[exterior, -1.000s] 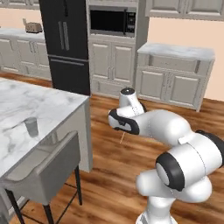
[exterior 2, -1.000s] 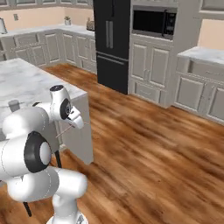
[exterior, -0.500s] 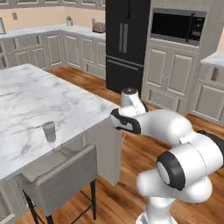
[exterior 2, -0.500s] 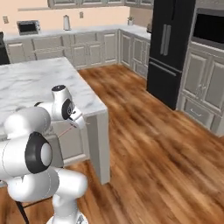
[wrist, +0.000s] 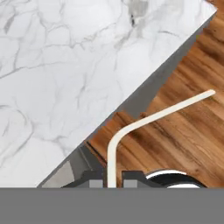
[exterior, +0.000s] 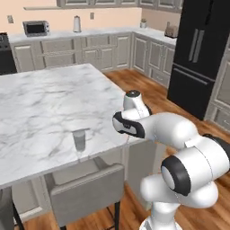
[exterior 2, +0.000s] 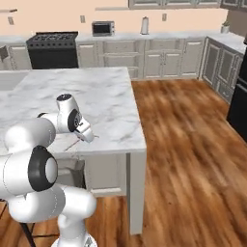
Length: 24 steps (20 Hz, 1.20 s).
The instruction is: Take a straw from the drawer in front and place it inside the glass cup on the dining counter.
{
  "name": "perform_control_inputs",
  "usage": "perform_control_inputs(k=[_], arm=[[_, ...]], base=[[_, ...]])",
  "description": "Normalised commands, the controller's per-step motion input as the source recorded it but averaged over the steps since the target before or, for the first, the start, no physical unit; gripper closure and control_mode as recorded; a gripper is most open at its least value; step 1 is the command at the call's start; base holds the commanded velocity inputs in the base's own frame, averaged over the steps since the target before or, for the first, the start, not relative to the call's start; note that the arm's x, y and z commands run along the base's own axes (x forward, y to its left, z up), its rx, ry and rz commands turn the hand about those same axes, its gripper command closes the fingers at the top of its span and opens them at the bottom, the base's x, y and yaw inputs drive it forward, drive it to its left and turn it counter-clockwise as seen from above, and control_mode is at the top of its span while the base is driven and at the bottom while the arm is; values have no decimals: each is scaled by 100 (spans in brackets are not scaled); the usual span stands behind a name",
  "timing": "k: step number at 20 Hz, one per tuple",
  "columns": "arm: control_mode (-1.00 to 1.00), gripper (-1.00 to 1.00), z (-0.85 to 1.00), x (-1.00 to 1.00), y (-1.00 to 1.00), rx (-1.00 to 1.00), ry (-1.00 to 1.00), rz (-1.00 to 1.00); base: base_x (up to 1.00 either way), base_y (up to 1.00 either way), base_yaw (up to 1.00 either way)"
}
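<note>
My gripper is shut on the straw, a thin pale stick that rises from between the fingertips and bends off to the right over the wood floor. The right base view shows the gripper just off the near edge of the dining counter, with the straw slanting down to the left of it. The glass cup stands upright near the dining counter's front edge, left of my hand and apart from it. The drawer is out of view.
A grey padded chair is tucked under the counter below the cup. A black fridge stands at the right, with beige cabinets along the back wall and a black stove. Open wood floor lies to the right.
The whole scene has shifted as the base turned, and the dining counter and the cup have come closer. The gripper has stayed shut on the straw.
</note>
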Motion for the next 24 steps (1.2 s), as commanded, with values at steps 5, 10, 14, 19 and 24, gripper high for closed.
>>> perform_control_inputs(k=[5,10,14,19,24], arm=[[100,100,0,0,0,0,0,0],[100,100,0,0,0,0,0,0],[100,100,0,0,0,0,0,0],[-100,100,10,8,-9,4,1,7],[-100,100,50,0,-32,5,0,23]], base=[[65,-28,56],[72,-16,45],[82,-4,22],[41,-6,11],[0,0,0]])
